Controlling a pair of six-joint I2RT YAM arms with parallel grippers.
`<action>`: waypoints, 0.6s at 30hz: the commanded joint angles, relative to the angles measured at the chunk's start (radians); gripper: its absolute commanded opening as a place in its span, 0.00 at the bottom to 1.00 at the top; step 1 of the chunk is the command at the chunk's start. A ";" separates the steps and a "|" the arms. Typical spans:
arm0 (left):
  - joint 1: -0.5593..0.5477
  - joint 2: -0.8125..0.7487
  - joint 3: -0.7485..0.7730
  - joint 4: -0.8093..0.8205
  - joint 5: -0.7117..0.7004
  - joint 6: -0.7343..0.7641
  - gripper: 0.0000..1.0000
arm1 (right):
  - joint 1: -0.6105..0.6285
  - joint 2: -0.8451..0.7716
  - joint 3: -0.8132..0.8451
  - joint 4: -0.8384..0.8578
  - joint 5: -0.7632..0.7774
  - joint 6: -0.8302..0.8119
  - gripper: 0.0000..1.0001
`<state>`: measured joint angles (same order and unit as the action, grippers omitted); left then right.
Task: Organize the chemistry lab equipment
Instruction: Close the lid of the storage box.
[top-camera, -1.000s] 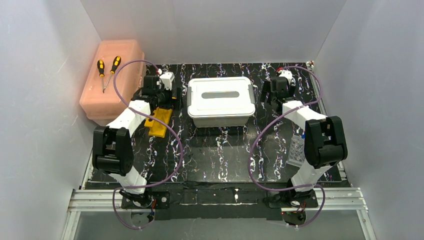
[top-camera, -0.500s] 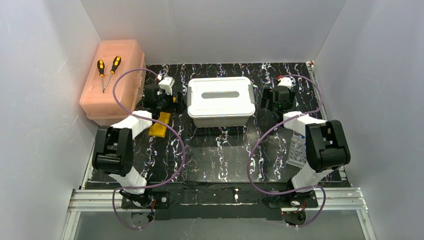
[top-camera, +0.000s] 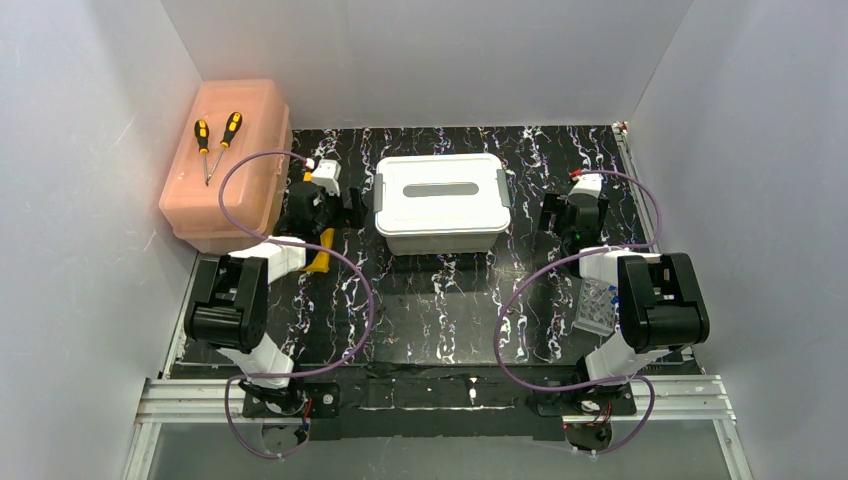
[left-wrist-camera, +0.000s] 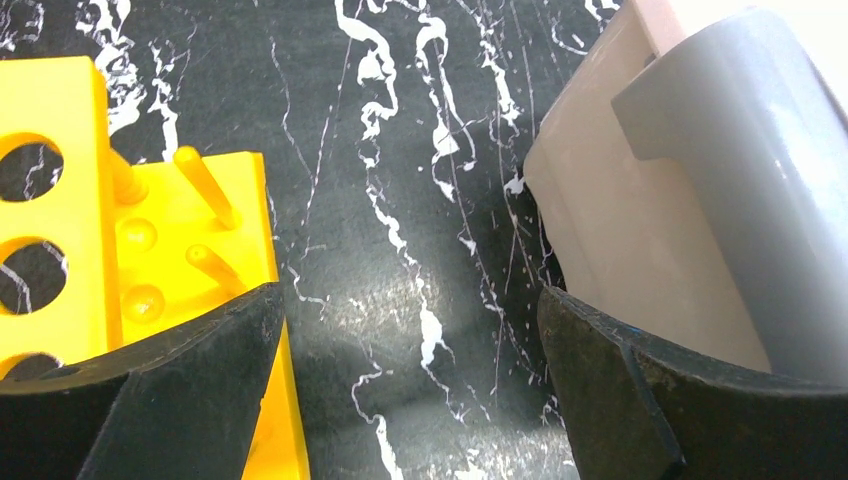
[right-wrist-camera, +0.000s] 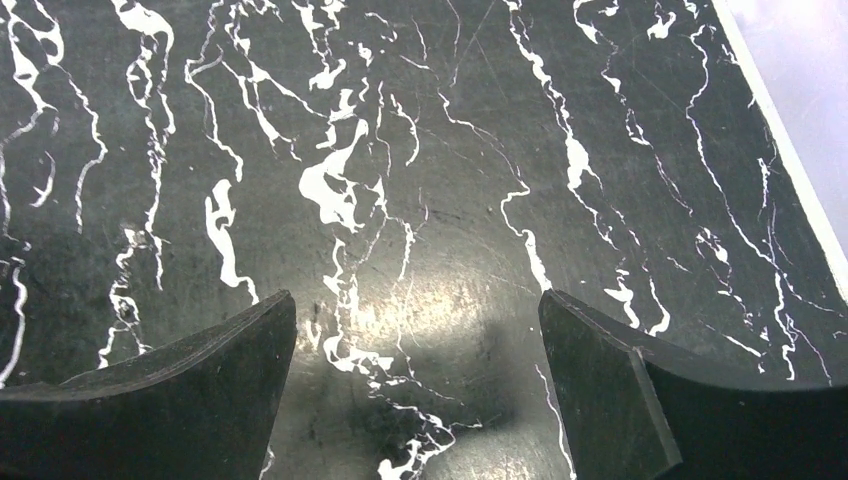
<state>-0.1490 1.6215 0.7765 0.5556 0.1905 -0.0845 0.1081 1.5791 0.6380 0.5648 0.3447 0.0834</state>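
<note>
The yellow slotted tube rack (top-camera: 320, 254) lies left of centre, mostly hidden under my left arm. In the left wrist view the rack (left-wrist-camera: 130, 240) shows its round holes and pegs at the left. My left gripper (top-camera: 346, 206) hovers open between the rack and a white lidded box (top-camera: 441, 200), and only marbled table lies between its fingers (left-wrist-camera: 410, 335). My right gripper (top-camera: 561, 214) is open to the right of the box, with bare table beneath it (right-wrist-camera: 415, 335). No glassware, bowl, bottle, spoon or triangle is in view.
The white box's wall and grey latch (left-wrist-camera: 720, 170) stand close to my left gripper's right finger. A pink translucent box (top-camera: 225, 165) at the far left carries two screwdrivers (top-camera: 218, 142). A clear celled tray (top-camera: 594, 304) lies beside my right arm.
The right arm has drawn back toward the near edge. The left gripper stayed almost in place. The right gripper moved back and to the right. Both stayed open.
</note>
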 joint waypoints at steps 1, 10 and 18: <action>-0.003 -0.094 -0.008 -0.134 -0.071 -0.009 0.98 | -0.007 -0.042 -0.043 0.079 0.018 -0.063 0.98; -0.001 -0.116 0.020 -0.297 -0.106 0.067 0.98 | -0.009 -0.039 -0.113 0.105 0.051 -0.054 0.98; 0.009 -0.105 0.020 -0.370 -0.108 0.111 0.98 | -0.007 -0.002 -0.130 0.168 0.086 -0.057 0.98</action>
<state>-0.1497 1.5375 0.8242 0.2451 0.0818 0.0013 0.1047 1.5597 0.5072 0.6285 0.3889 0.0406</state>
